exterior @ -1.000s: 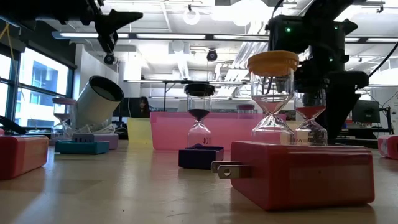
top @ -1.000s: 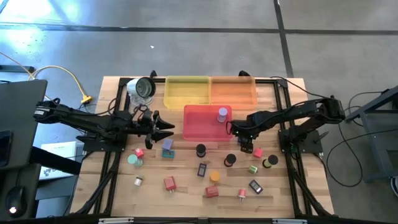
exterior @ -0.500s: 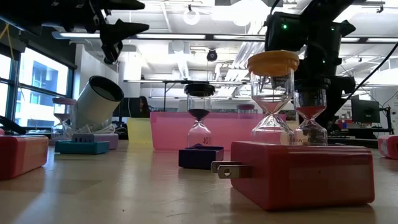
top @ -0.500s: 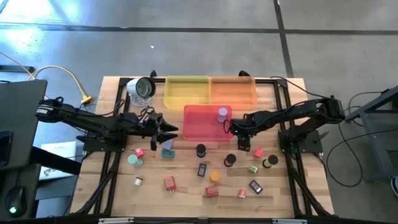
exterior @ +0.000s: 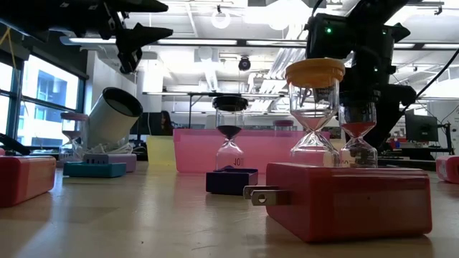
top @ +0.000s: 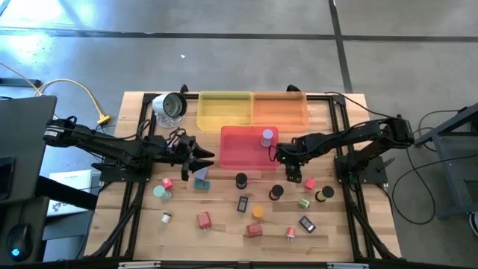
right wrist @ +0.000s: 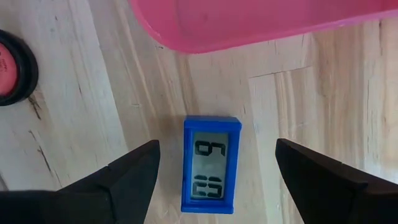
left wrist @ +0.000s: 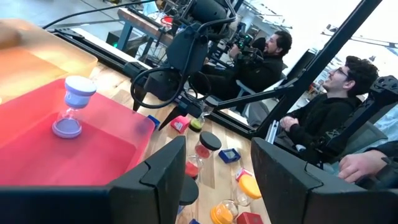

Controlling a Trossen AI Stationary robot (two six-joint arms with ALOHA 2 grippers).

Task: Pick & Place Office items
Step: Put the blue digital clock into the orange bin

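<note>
Lying between right pincer (right wrist: pixel 214 177) fingers, blue timer (right wrist: pixel 212 165)

The left gripper (left wrist: pixel 214 180) stands with fingers apart, nothing between them; beyond lies a pink tray (left wrist: pixel 37 155) holding a lilac hourglass (left wrist: pixel 73 107); the right gripper (left wrist: pixel 152 109) hangs past it; two people (left wrist: pixel 323 118) sit behind.

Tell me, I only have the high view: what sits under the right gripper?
Observer: A small blue digital timer lies flat on the wood, framed between the right gripper's open fingers.
Operator: Is it touched?
Observer: No, both fingers stand clear of its sides.
Operator: And the lilac piece in the pink tray?
Observer: The left wrist view shows it is a lilac hourglass, upright in the pink tray.
</note>
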